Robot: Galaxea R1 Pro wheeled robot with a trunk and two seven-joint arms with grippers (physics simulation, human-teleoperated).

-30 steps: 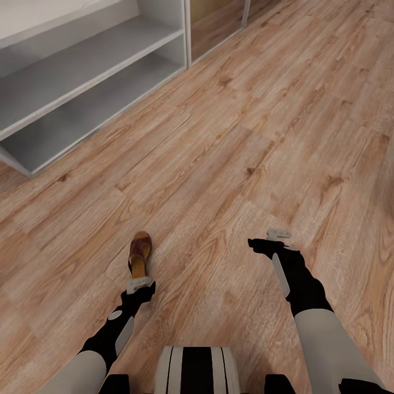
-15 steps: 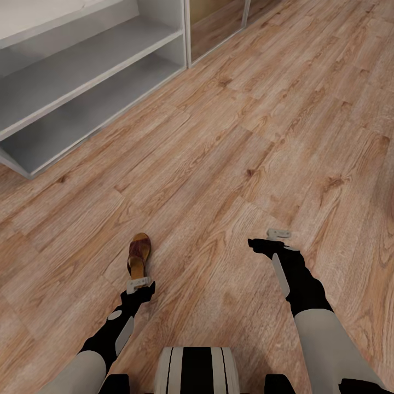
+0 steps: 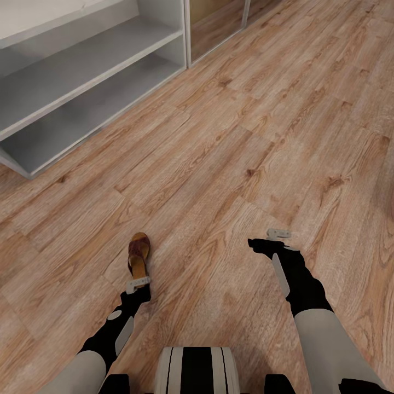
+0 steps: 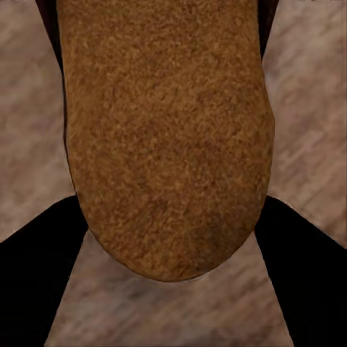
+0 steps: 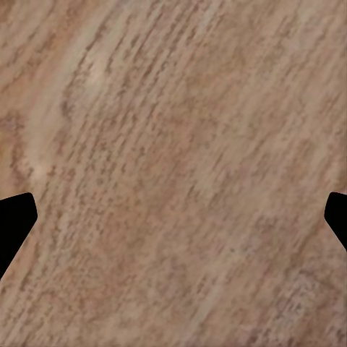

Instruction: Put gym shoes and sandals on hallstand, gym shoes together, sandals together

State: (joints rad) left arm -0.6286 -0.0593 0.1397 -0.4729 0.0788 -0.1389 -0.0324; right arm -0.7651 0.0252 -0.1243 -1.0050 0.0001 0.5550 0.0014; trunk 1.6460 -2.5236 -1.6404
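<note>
Sandal (image 4: 166,137) heel lies between the left fingers (image 4: 36,275), closed against both sides, gripping it.

This is a home corridor: wood-grain plank floor (image 3: 246,137), a low grey shoe rack (image 3: 82,82) with open shelves, and a brown sandal (image 3: 139,253) lying on the floor.

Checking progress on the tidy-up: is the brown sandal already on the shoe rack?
No: the brown sandal lies on the wood floor with its heel in the left gripper, well apart from the grey shoe rack.
</note>
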